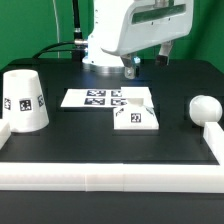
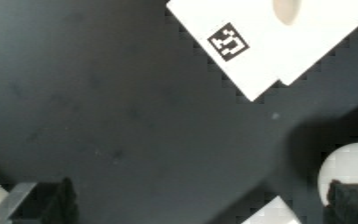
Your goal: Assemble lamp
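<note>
— What is cut off or unclear?
— The arm (image 1: 130, 30) runs off the top of the exterior view. The wrist view catches only a corner of the base (image 2: 247, 45), plus a blurred white shape (image 2: 350, 165) I cannot name.
— And the surface?
— The surface (image 1: 100, 140) is black, with white rails (image 1: 110, 178) at its edge and a green backdrop (image 1: 30, 30). The shade (image 1: 24, 100) stands at the exterior view's left and the bulb (image 1: 205, 108) at its right. The base lies between them, just beside the marker board (image 1: 95, 98).
— The gripper?
— The gripper (image 2: 190, 205) is spread wide and holds nothing.

White shade (image 1: 22, 100) and white base (image 1: 136, 117) carry black-and-white square tags; the bulb (image 1: 205, 108) is white, the table (image 1: 100, 148) black.
</note>
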`<move>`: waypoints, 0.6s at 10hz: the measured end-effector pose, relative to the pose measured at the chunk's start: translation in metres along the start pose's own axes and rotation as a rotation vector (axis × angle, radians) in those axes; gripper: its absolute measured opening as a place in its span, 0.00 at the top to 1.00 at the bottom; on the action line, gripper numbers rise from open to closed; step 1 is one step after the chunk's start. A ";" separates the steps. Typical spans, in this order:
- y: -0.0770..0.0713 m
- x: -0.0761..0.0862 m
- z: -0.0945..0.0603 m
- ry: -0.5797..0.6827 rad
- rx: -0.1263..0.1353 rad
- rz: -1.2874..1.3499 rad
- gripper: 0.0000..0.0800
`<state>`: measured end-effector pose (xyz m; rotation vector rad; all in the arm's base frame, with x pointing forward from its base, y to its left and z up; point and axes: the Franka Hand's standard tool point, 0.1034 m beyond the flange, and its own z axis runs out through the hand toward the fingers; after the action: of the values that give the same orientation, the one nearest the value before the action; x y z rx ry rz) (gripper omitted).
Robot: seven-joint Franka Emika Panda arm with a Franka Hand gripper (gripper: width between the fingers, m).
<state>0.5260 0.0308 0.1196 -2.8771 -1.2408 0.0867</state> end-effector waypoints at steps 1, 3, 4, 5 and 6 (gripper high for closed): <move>0.000 0.000 0.000 0.000 0.001 0.015 0.13; -0.001 0.000 0.000 0.002 0.004 0.164 0.13; 0.001 -0.007 0.002 0.009 0.006 0.258 0.13; -0.002 -0.022 0.009 0.013 0.027 0.391 0.13; -0.008 -0.035 0.017 -0.003 0.040 0.446 0.13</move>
<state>0.4953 0.0104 0.1045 -3.0572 -0.5671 0.1157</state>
